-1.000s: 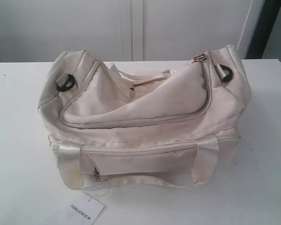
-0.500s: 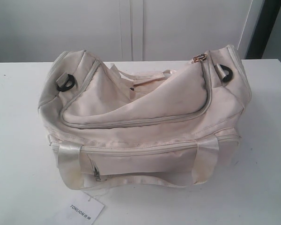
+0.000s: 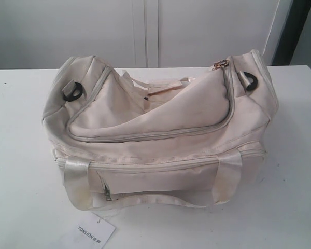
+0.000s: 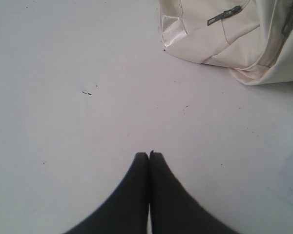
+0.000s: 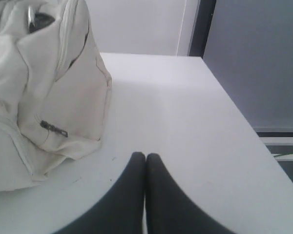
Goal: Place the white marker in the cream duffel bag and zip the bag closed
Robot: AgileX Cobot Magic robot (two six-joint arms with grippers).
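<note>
Cream duffel bag (image 3: pixel 160 129) on the white table (image 3: pixel 20 129); both grippers closed and empty.
Exterior view: the bag fills the centre of the frame, its gold zipper pull (image 3: pixel 219 64) at its upper right end; a paper tag (image 3: pixel 96 232) lies at the bottom edge, left of centre. Left gripper (image 4: pixel 149 155) and right gripper (image 5: pixel 145 156): fingertips pressed together, holding nothing, each over bare tabletop, apart from the bag.

Left gripper (image 4: pixel 149 154): two matte black fingers (image 4: pixel 132 195), broad at the base, sweeping inward to narrow rounded tips, surface smooth and plain | Right gripper (image 5: pixel 145 155): matching matte black pair, each finger flaring wide toward the wrist, tapering to a blunt rounded tip, finish uniformly dark
</note>
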